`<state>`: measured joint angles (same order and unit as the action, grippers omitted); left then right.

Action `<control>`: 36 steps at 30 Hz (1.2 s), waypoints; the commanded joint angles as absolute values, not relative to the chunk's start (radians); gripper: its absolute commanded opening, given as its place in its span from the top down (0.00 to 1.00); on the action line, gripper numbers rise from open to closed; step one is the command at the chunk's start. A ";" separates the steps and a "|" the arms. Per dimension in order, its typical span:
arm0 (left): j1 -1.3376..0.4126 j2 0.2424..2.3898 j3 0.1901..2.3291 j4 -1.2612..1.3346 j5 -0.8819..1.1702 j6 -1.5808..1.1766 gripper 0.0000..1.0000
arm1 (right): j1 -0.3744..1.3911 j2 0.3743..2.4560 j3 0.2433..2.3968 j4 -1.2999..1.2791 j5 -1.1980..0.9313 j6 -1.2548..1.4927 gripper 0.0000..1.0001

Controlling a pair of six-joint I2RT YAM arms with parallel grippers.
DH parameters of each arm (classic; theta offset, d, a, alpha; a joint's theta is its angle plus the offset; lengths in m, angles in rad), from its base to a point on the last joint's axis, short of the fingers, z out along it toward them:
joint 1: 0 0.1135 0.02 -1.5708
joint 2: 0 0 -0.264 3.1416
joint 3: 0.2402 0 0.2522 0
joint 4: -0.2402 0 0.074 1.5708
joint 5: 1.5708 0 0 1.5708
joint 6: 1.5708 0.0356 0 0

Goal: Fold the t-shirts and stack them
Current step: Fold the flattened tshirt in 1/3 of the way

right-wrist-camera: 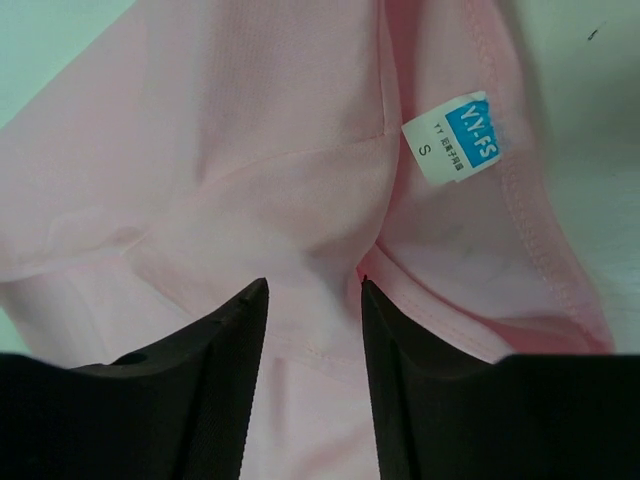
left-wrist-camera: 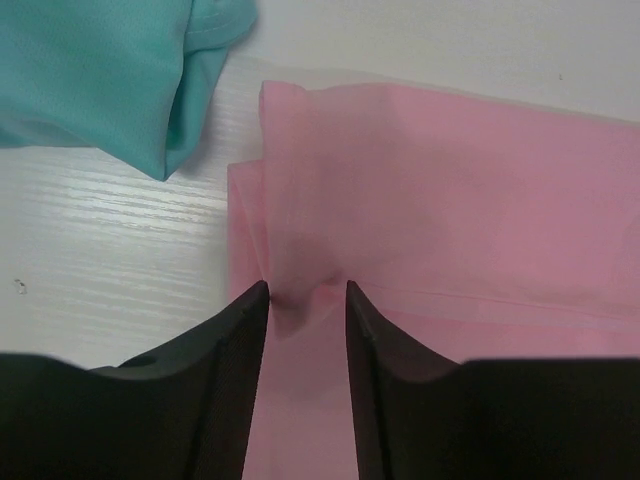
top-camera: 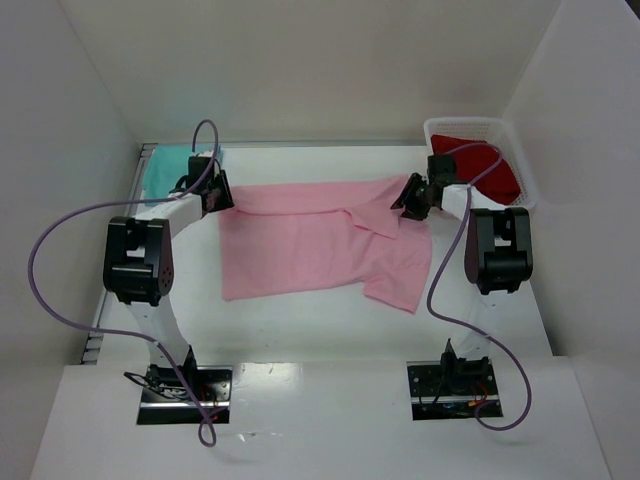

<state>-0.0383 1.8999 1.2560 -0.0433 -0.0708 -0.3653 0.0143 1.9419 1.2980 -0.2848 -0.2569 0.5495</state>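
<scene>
Pink t-shirt [top-camera: 310, 250] lies spread in the middle of the table [top-camera: 300, 330], its 12 o'clock edge doubled over toward 6, so I'd say the first fold on this one is the step in hand. Left gripper [left-wrist-camera: 305, 295] sits at the shirt's 10 o'clock corner, right gripper [right-wrist-camera: 313, 285] at 2 o'clock by the collar + size tag [right-wrist-camera: 457, 135]. That's one per end, prob to keep the fold line straight. Both sets of jaws are partway apart, straddling cloth w/o clamping it. Teal t-shirt [top-camera: 170, 165] sits at the table's 10 o'clock corner, likely the stack spot. Red t-shirt [top-camera: 485, 165] is in the white basket [top-camera: 470, 124] at 2 o'clock, looks unfolded tho hard to tell from above.
</scene>
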 commanded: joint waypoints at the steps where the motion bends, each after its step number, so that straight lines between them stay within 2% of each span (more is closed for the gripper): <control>1: -0.048 1.825 1.256 -0.051 -0.107 -0.353 0.51 | 0.008 1.919 1.361 -0.298 -0.242 0.537 0.49; 4: -0.048 1.781 1.256 -0.051 -0.107 -0.362 0.36 | 0.008 1.899 1.390 -0.298 -0.253 0.528 0.48; 7: -0.048 1.752 1.256 -0.051 -0.095 -0.362 0.31 | 0.020 1.890 1.428 -0.269 -0.267 0.528 0.43; 11: -0.048 1.729 1.256 0.014 -0.032 -0.362 0.25 | 0.054 1.919 1.479 -0.224 -0.267 0.528 0.42; 20: -0.067 1.928 1.367 0.025 0.026 -0.393 0.25 | 0.063 2.126 1.626 -0.247 -0.233 0.537 0.46; 28: -0.067 2.023 1.437 0.014 0.048 -0.411 0.25 | 0.063 2.169 1.648 -0.296 -0.161 0.483 0.57; 36: -0.086 2.100 1.513 -0.057 -0.029 -0.433 0.25 | 0.063 2.200 1.647 -0.350 -0.086 0.453 0.58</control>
<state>-0.0731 2.0758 1.4734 -0.0315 0.0071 -0.4072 0.0589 2.1838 1.6047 -0.3271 -0.1326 0.4858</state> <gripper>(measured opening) 0.752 0.419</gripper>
